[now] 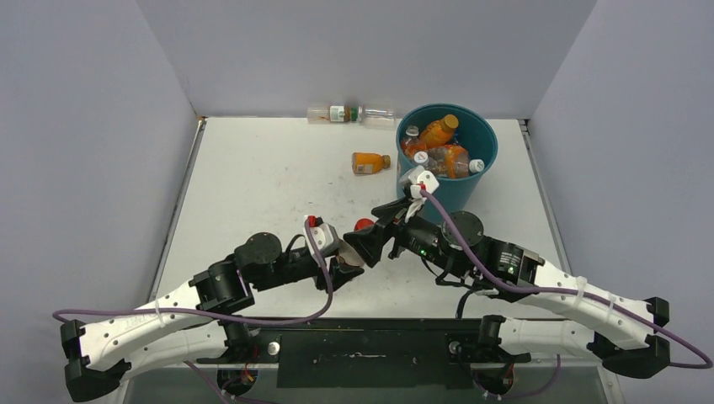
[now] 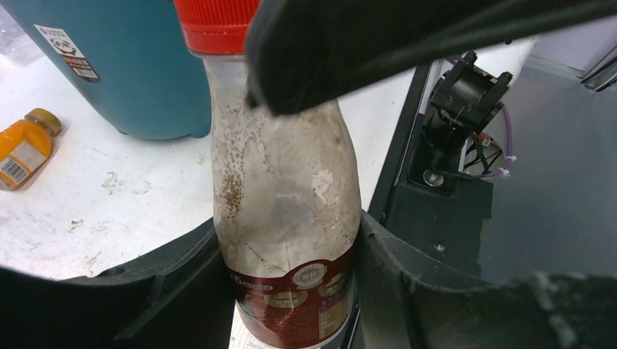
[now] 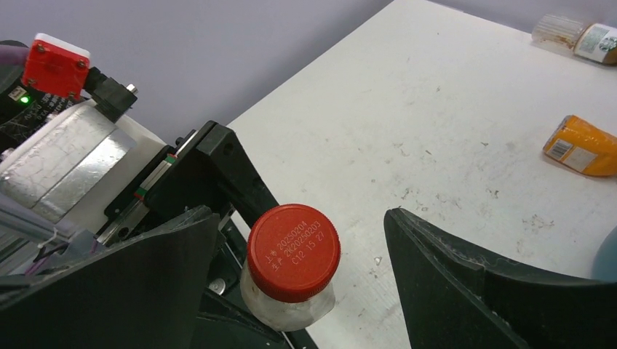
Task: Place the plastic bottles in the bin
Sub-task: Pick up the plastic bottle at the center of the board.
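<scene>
Mostly done: bin (image 1: 455, 195) holds at least four bottles, left tool (image 1: 343, 257) clamped on a red-capped bottle (image 2: 284, 189) mid-handover, right tool (image 3: 302, 254) jaws apart around its cap, and left on the bench (image 1: 253, 185) are an orange bottle (image 1: 370, 162) near the bin plus one, maybe two, clear bottles (image 1: 349, 114) at the back wall.

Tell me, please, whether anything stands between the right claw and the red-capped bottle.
Nothing visible does. The bottle, gripped by the left claw, has its cap inside the gap of the open right claw.
</scene>
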